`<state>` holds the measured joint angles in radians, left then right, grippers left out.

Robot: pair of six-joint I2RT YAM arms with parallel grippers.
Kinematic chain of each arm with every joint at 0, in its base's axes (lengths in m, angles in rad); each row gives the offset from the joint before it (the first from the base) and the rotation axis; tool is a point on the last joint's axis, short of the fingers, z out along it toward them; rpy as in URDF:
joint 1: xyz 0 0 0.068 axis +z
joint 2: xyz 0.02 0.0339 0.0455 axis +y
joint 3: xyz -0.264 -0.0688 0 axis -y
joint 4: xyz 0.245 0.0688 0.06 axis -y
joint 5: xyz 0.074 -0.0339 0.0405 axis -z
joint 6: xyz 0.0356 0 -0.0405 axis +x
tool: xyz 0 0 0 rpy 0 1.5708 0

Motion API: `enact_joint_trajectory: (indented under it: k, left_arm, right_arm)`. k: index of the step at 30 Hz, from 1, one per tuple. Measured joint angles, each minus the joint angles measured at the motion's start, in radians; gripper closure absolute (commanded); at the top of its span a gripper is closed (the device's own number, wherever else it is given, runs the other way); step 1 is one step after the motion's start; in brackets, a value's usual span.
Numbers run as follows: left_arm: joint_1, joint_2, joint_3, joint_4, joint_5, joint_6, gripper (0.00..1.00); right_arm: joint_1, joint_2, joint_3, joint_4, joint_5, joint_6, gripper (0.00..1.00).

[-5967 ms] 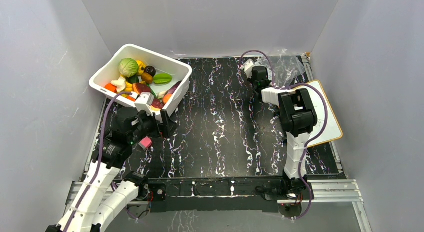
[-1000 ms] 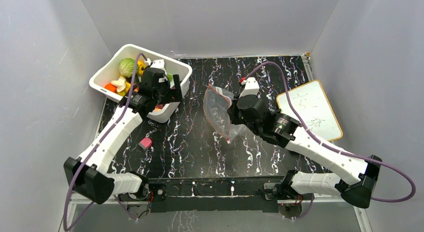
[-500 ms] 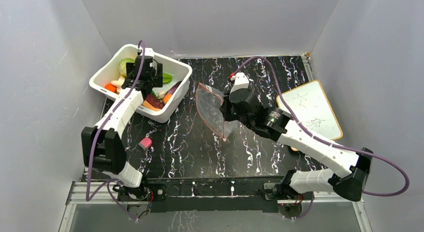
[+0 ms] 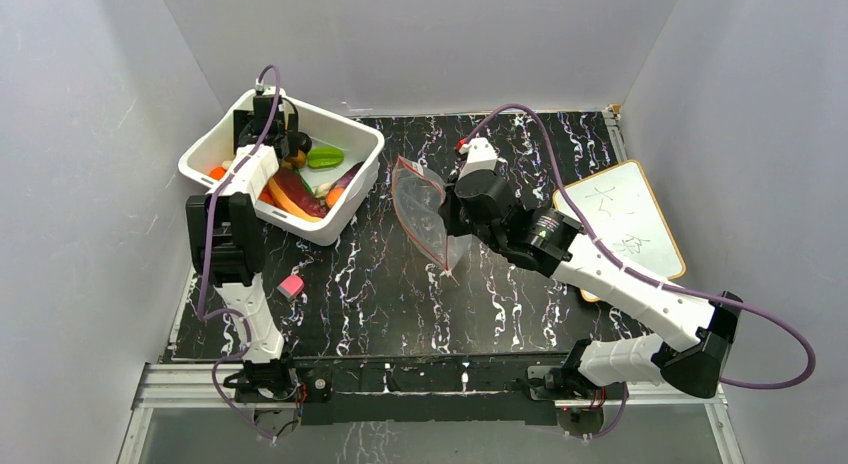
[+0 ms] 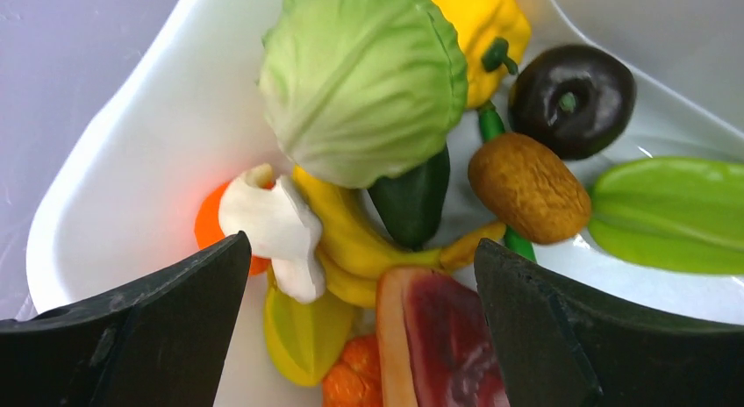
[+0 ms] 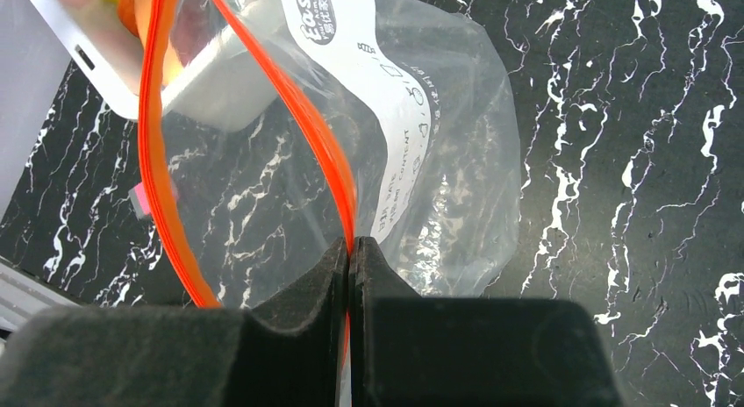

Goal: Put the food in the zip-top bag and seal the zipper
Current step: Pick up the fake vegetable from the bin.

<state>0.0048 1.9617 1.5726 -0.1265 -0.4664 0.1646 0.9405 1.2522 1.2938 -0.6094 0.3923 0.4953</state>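
Food [image 5: 364, 82] all sits in the white bin [image 5: 149, 135] at upper left, none bagged yet; our left hand [image 5: 358, 249] hovers over it, spread wide and empty. Our right hand [image 6: 351, 246] pinches the zip-top bag [image 6: 439, 117] mid-frame, zipper [image 6: 147, 117] unsealed.

Pale-green cabbage [image 5: 364, 82], red-orange zipper [image 6: 145, 117], white-veined black table [image 4: 500, 304].
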Motion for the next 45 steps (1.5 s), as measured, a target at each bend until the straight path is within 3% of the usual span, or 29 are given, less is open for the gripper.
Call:
enact_joint_trajectory:
  k: [8, 14, 20, 27, 30, 33, 45]
  left_arm:
    - [0.009, 0.124, 0.134, 0.075, 0.001, 0.067, 0.02]
    - [0.012, 0.322, 0.351, 0.078, -0.076, 0.099, 0.02]
    - [0.018, 0.355, 0.370, 0.111, -0.173, 0.124, 0.02]
    - [0.022, 0.353, 0.344, 0.130, -0.207, 0.115, 0.22]
    - [0.021, 0.328, 0.319, 0.115, -0.183, 0.092, 0.34]
    - [0.021, 0.278, 0.268, 0.086, -0.132, 0.062, 0.54]
    - [-0.011, -0.129, 0.014, -0.160, 0.089, -0.166, 0.53]
  right_arm:
    - [0.000, 0.015, 0.006, -0.003, 0.015, -0.013, 1.00]
    - [0.000, 0.015, 0.006, -0.001, 0.028, -0.028, 1.00]
    - [0.000, 0.015, 0.007, -0.001, 0.028, -0.044, 1.00]
    - [0.000, 0.011, 0.008, 0.003, 0.039, -0.053, 1.00]
    - [0.000, -0.007, 0.005, 0.014, 0.039, -0.053, 1.00]
    - [0.000, -0.070, -0.054, 0.061, 0.039, -0.051, 1.00]
    - [0.000, -0.100, -0.144, 0.089, -0.003, -0.016, 1.00]
